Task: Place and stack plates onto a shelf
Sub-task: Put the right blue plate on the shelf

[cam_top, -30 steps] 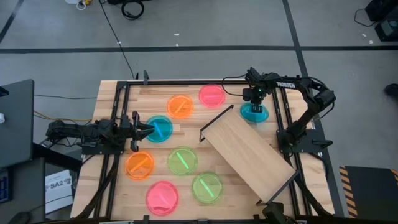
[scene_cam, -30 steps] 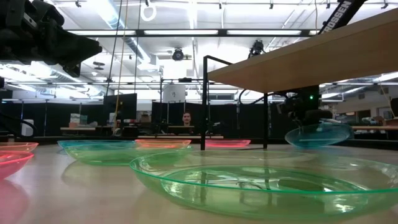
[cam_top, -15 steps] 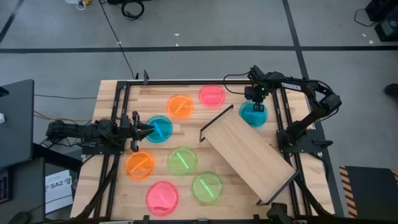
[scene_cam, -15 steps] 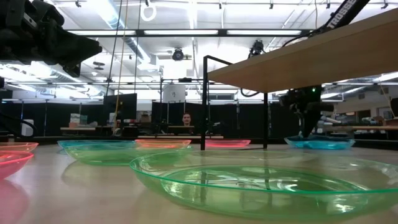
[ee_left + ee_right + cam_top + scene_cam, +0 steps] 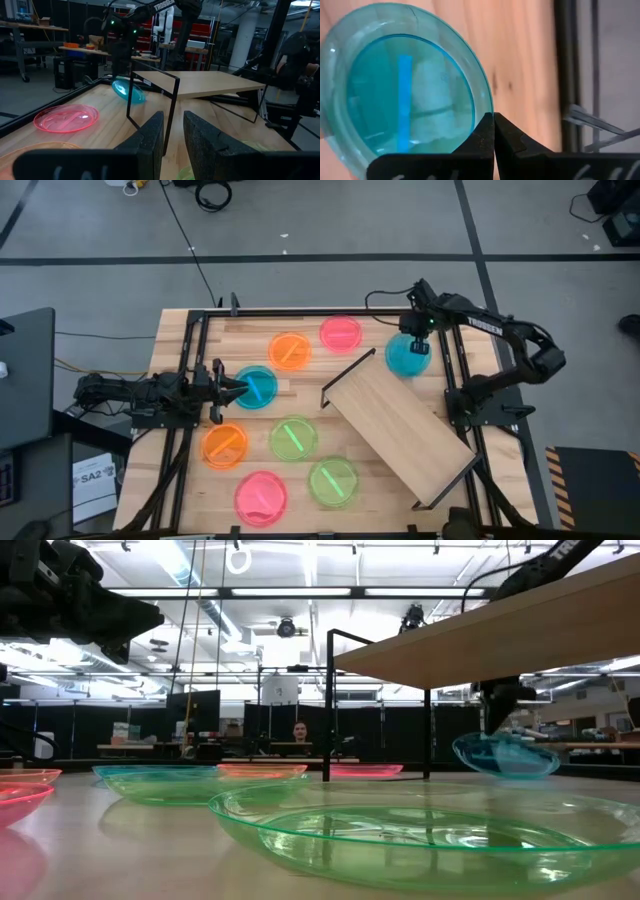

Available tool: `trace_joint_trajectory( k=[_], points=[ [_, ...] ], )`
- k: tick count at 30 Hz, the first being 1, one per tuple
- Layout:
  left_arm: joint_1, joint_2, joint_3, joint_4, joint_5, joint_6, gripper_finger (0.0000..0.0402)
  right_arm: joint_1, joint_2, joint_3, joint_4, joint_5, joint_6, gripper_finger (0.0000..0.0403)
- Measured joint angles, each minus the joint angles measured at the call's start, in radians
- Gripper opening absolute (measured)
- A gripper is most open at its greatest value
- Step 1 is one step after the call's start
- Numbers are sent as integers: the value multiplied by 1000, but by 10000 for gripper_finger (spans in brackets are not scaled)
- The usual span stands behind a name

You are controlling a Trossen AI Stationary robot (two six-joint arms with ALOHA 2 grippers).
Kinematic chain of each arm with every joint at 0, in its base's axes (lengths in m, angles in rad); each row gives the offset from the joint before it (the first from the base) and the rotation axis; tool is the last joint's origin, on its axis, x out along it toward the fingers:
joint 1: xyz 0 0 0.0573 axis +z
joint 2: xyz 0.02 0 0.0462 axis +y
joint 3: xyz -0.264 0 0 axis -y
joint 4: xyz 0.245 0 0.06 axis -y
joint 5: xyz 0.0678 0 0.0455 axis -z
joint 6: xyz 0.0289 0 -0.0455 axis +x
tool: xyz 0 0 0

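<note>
- Where the slatted wooden table (image 5: 190,480) fills the middle of the high view, the shelf (image 5: 397,430) lies slantwise right of centre, a light plank on a thin black wire frame; its lower right corner is partly cut by the table's black rail.
- Seven plates lie flat left of and above the shelf: pink plate (image 5: 341,333) and orange plate (image 5: 290,351) at upper centre, blue plate (image 5: 256,387) at left, second orange plate (image 5: 225,445), green plate (image 5: 294,438), second green plate (image 5: 332,481) and second pink plate (image 5: 261,497) toward the bottom.
- The right gripper (image 5: 419,328), in the upper right, has its fingers pinched shut on the rim of the eighth plate, a blue one (image 5: 407,356), which the low view shows tilted and lifted off the table, just past the shelf's upper end.
- The left gripper (image 5: 228,389) waits at the left edge of the table by the blue plate, fingers a narrow way apart with nothing between them.
- White lettering on the right arm reads "TROSSEN".
- A paper at lower left reads "SA2" (image 5: 92,476); its other print is illegible.
</note>
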Motion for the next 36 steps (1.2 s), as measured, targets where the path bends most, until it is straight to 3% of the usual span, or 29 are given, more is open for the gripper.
trace_joint_trajectory(
  k=[13, 24, 29, 36],
  points=[
    [0, 0, 0, 0, 0, 0, 79, 0, -201, 0, 3, 85, 52, 2],
    [0, 0, 0, 0, 0, 0, 79, 0, -311, 7, 49, 88, 53, 2],
    [0, 0, 0, 0, 0, 0, 79, 0, -327, 95, 24, 89, 53, 2],
    [0, 0, 0, 0, 0, 0, 79, 3, -312, 320, -102, 74, 55, 2]
  ],
)
